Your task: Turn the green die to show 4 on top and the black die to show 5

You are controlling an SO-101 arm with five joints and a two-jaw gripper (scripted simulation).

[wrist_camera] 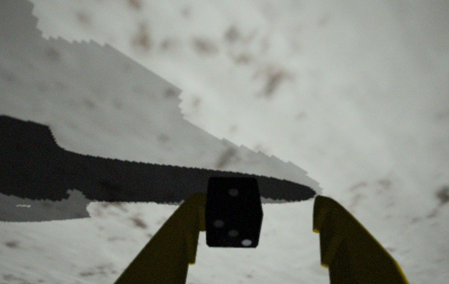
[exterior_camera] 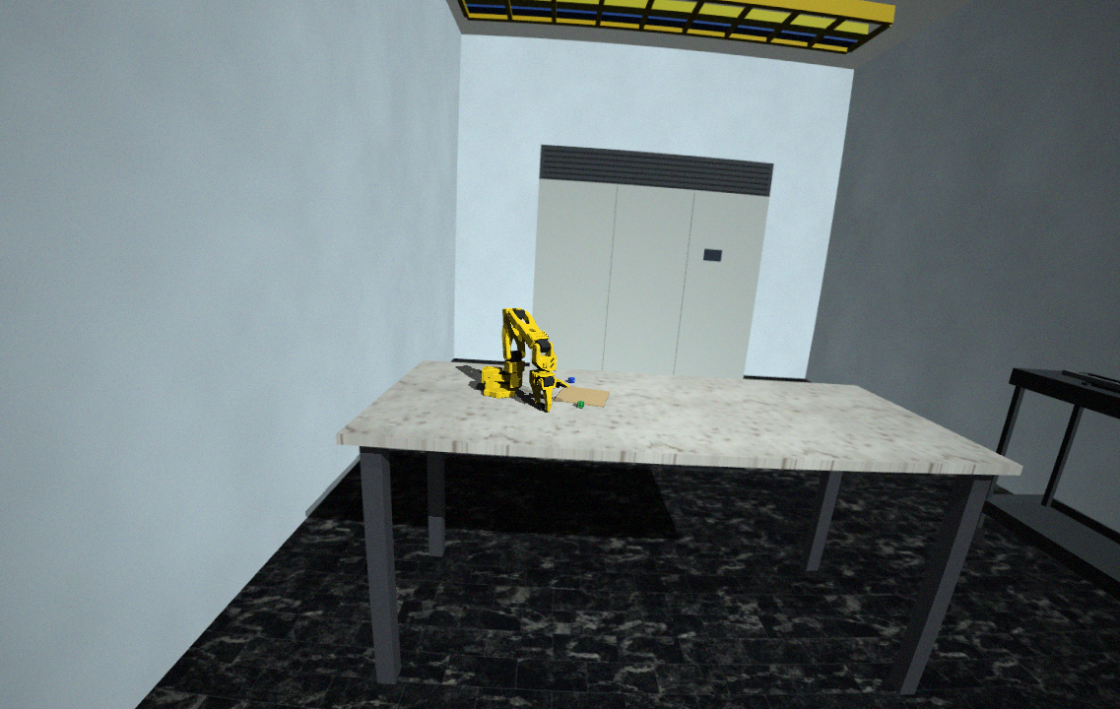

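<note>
Fingers of the yellow gripper stood parted and gripped nothing: in the wrist view the black die touched the finger at 9 o'clock of it, while a plain gap separated it from the finger at 3 o'clock. In the exterior view the arm bent down over the marbled table, its tip just off the mat toward 9 o'clock. The green die lay at the mat's 6 o'clock edge and the blue die near its 12 o'clock edge.
</note>
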